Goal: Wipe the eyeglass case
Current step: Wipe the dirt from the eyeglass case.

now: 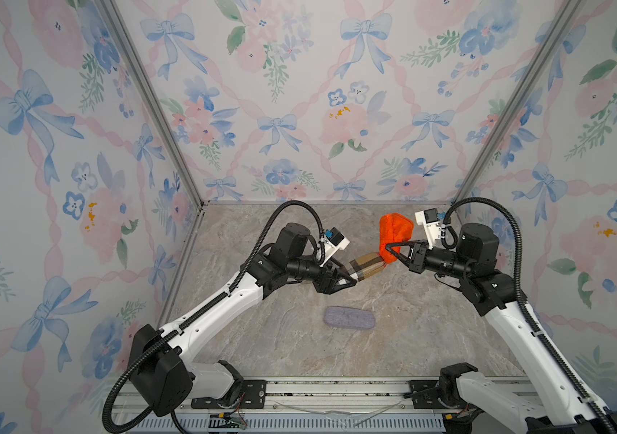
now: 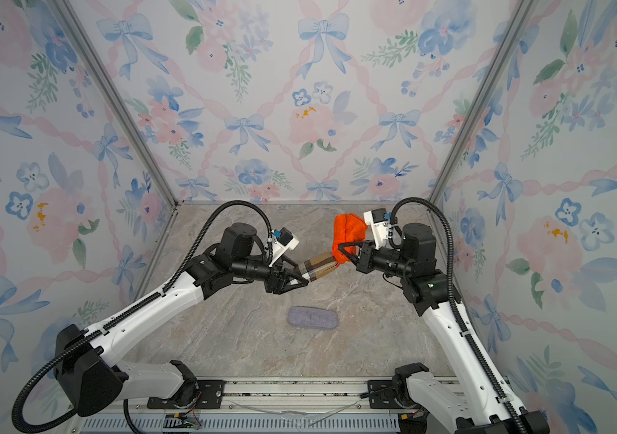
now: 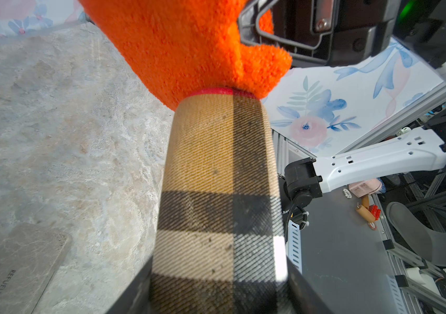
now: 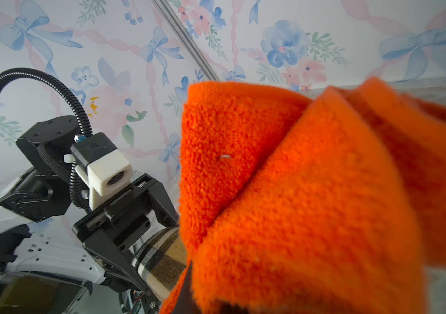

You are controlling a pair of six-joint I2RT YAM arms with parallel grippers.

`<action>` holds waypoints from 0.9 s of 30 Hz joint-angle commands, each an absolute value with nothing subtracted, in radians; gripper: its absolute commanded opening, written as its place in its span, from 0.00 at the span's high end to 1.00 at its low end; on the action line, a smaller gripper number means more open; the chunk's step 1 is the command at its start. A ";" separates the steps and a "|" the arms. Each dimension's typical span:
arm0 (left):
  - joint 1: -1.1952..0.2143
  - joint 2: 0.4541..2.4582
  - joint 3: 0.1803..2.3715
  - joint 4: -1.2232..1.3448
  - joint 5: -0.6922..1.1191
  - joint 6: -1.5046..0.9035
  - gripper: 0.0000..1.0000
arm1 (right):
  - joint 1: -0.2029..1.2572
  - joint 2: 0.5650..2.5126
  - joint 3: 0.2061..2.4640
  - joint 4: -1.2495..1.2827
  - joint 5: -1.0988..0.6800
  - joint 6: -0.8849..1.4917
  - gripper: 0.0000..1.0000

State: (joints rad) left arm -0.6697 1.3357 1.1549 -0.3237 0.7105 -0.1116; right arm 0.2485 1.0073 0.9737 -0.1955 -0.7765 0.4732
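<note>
A tan plaid eyeglass case (image 1: 369, 265) (image 2: 322, 263) (image 3: 216, 176) hangs above the table, level with its long axis running between the arms. My left gripper (image 1: 352, 279) (image 2: 305, 279) (image 3: 219, 299) is shut on its near end, a finger on each side. My right gripper (image 1: 386, 250) (image 2: 339, 248) is shut on a fluffy orange cloth (image 1: 395, 235) (image 2: 348, 235) (image 4: 311, 190). The cloth (image 3: 184, 46) presses against the case's far, red-edged end and covers it. In the right wrist view the cloth hides most of my right fingers, and the case (image 4: 162, 258) shows beside it.
A grey-purple oval fabric pouch (image 1: 349, 318) (image 2: 312, 317) lies flat on the stone-patterned table (image 1: 262, 338), nearer the front than both grippers. Floral walls close in the left, back and right. A metal rail (image 1: 318, 390) carrying both arm bases runs along the front edge.
</note>
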 commanded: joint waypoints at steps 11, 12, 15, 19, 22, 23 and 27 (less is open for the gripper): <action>-0.680 1.277 1.153 -0.280 0.673 -0.074 1.00 | 0.168 1.149 0.803 0.258 -0.985 0.830 1.00; -0.680 1.279 1.147 -0.279 0.668 -0.076 1.00 | 0.171 1.157 0.801 0.307 -0.998 0.865 1.00; -0.678 1.287 1.136 -0.281 0.672 -0.077 1.00 | 0.173 1.156 0.814 0.356 -1.025 0.904 1.00; -0.664 1.293 1.121 -0.281 0.687 -0.087 1.00 | 0.172 1.104 0.846 0.233 -1.046 0.822 1.00; -0.642 1.295 1.113 -0.295 0.723 -0.093 1.00 | 0.157 1.062 0.859 0.134 -1.060 0.772 1.00; -0.636 1.294 1.112 -0.304 0.733 -0.092 1.00 | 0.149 1.053 0.855 0.135 -1.070 0.782 1.00; -0.613 1.281 1.098 -0.310 0.707 -0.088 1.00 | 0.146 1.019 0.849 0.126 -1.095 0.815 1.00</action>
